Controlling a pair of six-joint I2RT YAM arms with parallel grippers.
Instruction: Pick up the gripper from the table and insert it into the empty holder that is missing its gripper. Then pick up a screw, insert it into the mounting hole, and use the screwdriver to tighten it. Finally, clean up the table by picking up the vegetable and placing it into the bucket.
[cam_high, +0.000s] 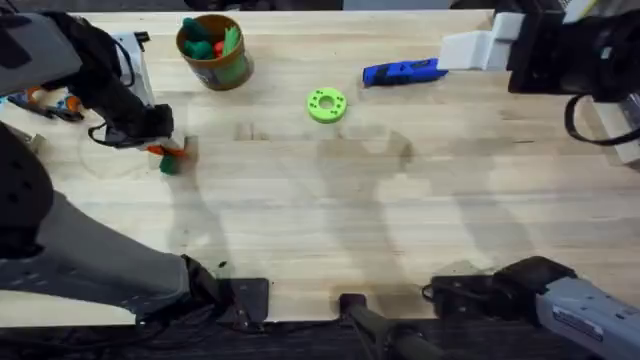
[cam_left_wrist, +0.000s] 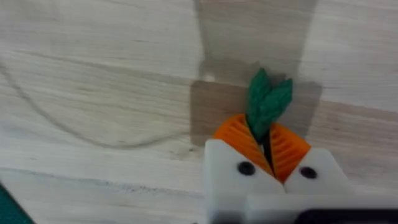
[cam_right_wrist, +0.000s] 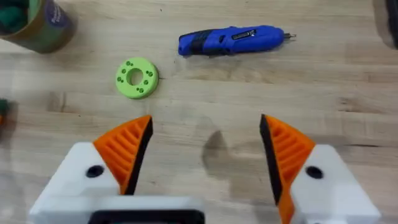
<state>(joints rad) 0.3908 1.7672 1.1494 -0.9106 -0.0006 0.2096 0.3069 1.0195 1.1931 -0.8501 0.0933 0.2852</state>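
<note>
Screwdriver (cam_right_wrist: 231, 41) blue with dark cap; ring disc (cam_right_wrist: 136, 78) lime green; vegetable (cam_left_wrist: 267, 102) dark green; fingers (cam_right_wrist: 127, 149) white with orange ribbed pads; bucket (cam_high: 213, 52) brown-orange rim; worktop (cam_high: 400, 220) pale wood grain.

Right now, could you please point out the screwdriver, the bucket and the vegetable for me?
screwdriver (cam_right_wrist: 231, 40): right wrist view, middle of its blue body.
bucket (cam_high: 222, 68): overhead view, its outer side wall.
vegetable (cam_left_wrist: 267, 102): left wrist view, its green tip above the orange pads.

White end effector (cam_right_wrist: 202, 165) blocks, black screws, orange ribbed pads (cam_right_wrist: 127, 149); arms apparently black and grey.
</note>
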